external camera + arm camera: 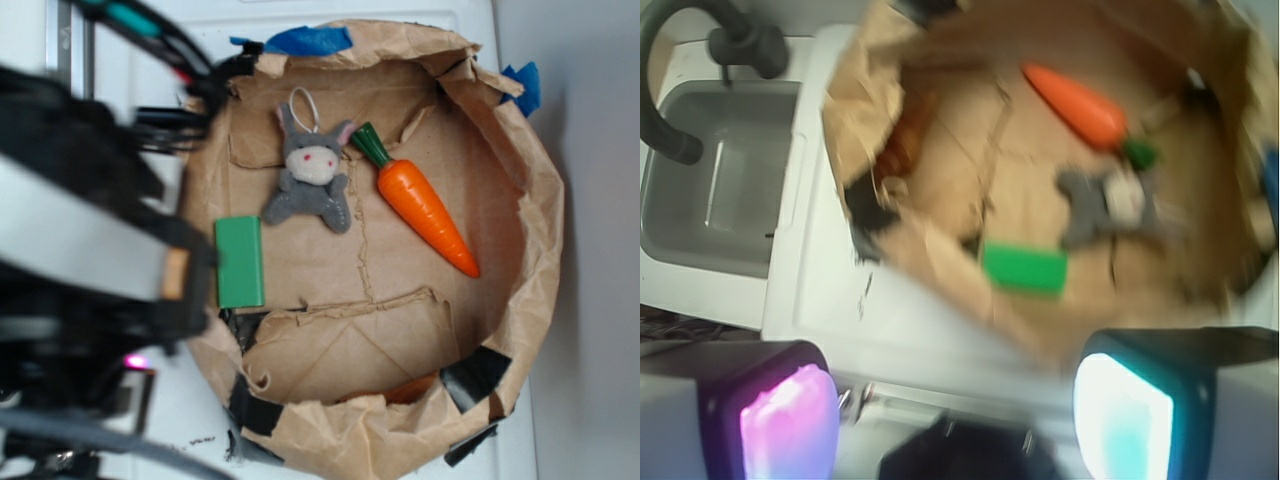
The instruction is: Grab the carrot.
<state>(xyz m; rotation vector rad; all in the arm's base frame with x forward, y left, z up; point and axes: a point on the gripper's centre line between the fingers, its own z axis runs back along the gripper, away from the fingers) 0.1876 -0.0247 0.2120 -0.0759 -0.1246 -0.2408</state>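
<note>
A: Start with what sits nearest you. In the wrist view, your end effector [955, 410] shows as two glowing pads at the bottom edge, the pink one [788, 425] on one side and the teal one [1123, 415] on the other. They stand wide apart with nothing between them.

B: And in the exterior view?

A: There the arm [90, 250] is a dark, blurred mass filling the left side, and you can just make out the end effector in it, left of the green block.

B: What lies just past the pads?

A: The white bench [840, 290], then the torn rim of the brown paper bag [865, 130]. A grey sink [720, 180] sits off to the side with a black faucet [680, 75] curving above it. Inside the bag the green block [1024, 268] comes first, close to the near wall. Beyond it lies the grey bunny [1110, 205], smeared by blur.

B: Where is the carrot?

A: The carrot [420, 205] lies flat on the bag's floor, farthest from the arm, just beside the bunny and well apart from the block. In the exterior view its long axis runs diagonally: the green stem points up-left toward the bunny's ear, the tip down-right toward the bag's wall. Its whole length is in plain sight.

B: Anything you can't make out?

A: Something orange [410, 390] peeks from under a paper fold at the bag's lower edge; it is mostly covered. Blue tape [305, 40] shows behind the top rim, partly cut off by it.
</note>
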